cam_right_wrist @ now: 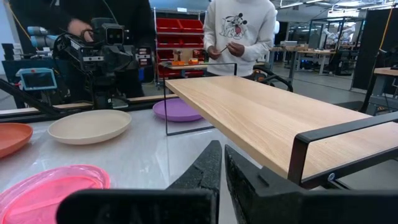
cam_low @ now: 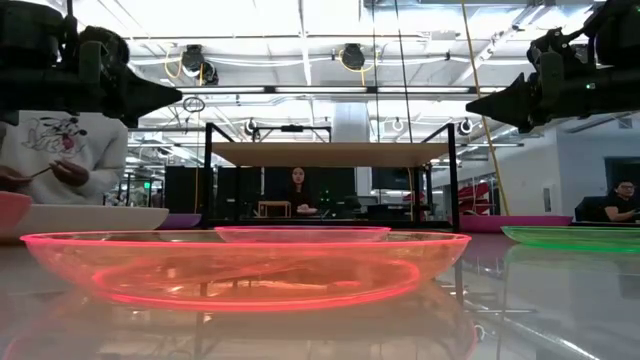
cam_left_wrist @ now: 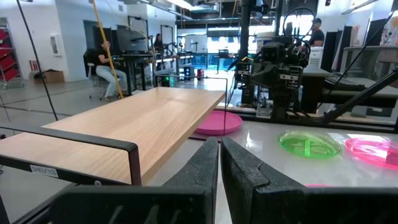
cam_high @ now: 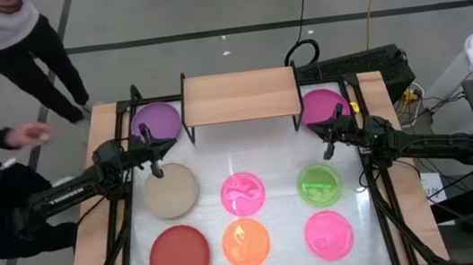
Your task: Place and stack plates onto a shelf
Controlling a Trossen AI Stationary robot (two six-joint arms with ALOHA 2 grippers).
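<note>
From above, the red plate (cam_high: 179, 253), orange plate (cam_high: 245, 243) and a pink plate (cam_high: 328, 233) line the frame's bottom; above them sit the beige plate (cam_high: 170, 190), another pink plate (cam_high: 242, 194) and the green plate (cam_high: 320, 184). The shelf (cam_high: 239, 96) stands bare at top centre, flanked by the purple plate (cam_high: 156, 121) and magenta plate (cam_high: 321, 106).

At table level the orange plate's thin rim fills the foreground (light, stiff, probably slippery); pinching the raised edge looks the best hold.

In the left wrist view the left gripper (cam_left_wrist: 219, 163) has its fingers pressed together, empty.

In the right wrist view the right gripper (cam_right_wrist: 219, 167) is likewise closed on nothing.
</note>
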